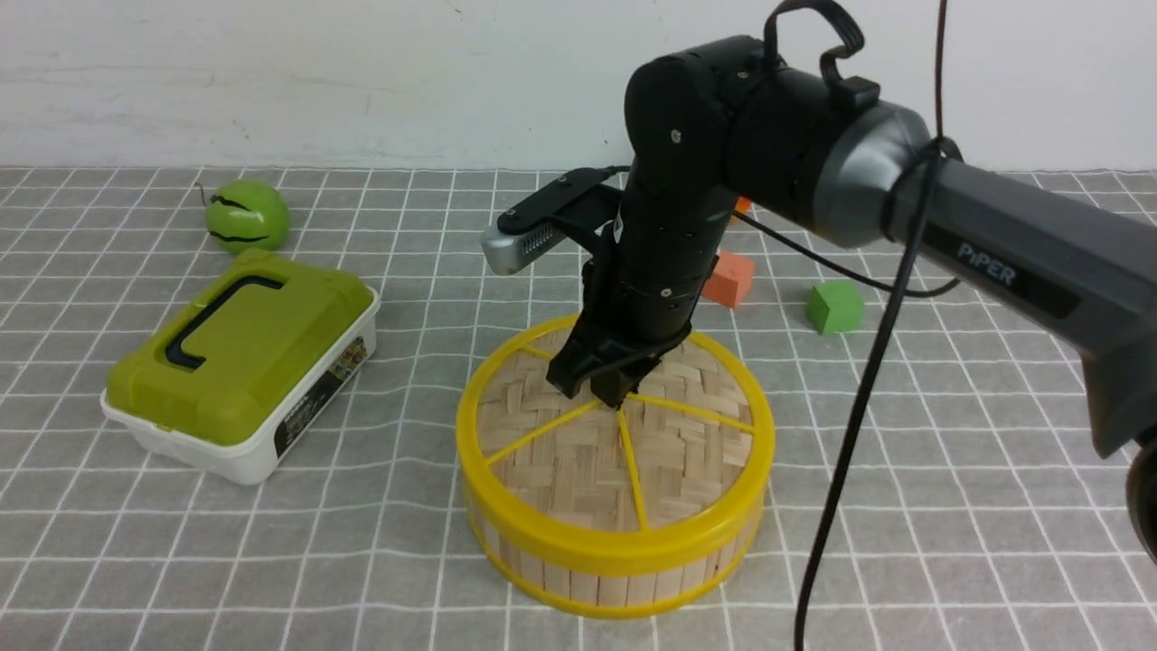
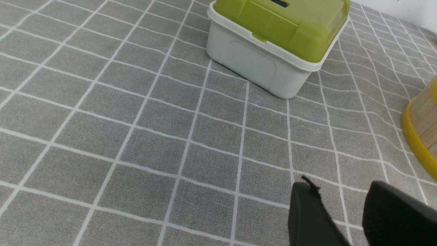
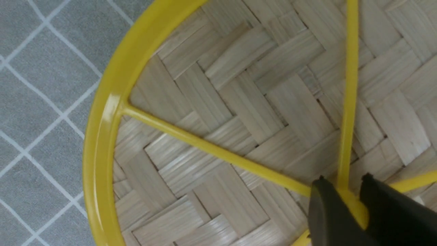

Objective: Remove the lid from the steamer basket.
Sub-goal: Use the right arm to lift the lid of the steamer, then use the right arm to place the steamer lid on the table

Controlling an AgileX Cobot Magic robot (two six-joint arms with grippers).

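The lid [image 1: 578,452], a woven bamboo disc with a thick yellow rim and yellow spokes, sits on the steamer basket [image 1: 615,579] at the table's middle. My right gripper [image 1: 604,391] points down at the lid's centre. In the right wrist view its two black fingers [image 3: 324,212] clamp the small yellow centre knob [image 3: 351,205] where the spokes meet on the lid [image 3: 239,112]. My left gripper [image 2: 341,188] is open and empty low over the grey cloth. The basket's edge [image 2: 423,126] shows beside it. The left arm is out of the front view.
A white box with an olive-green lid [image 1: 239,362] stands left of the basket and also shows in the left wrist view [image 2: 273,44]. A green round fruit [image 1: 247,215] lies at the back left. An orange block [image 1: 729,278] and a green cube [image 1: 834,306] lie behind the basket. A black cable [image 1: 859,407] hangs at the right.
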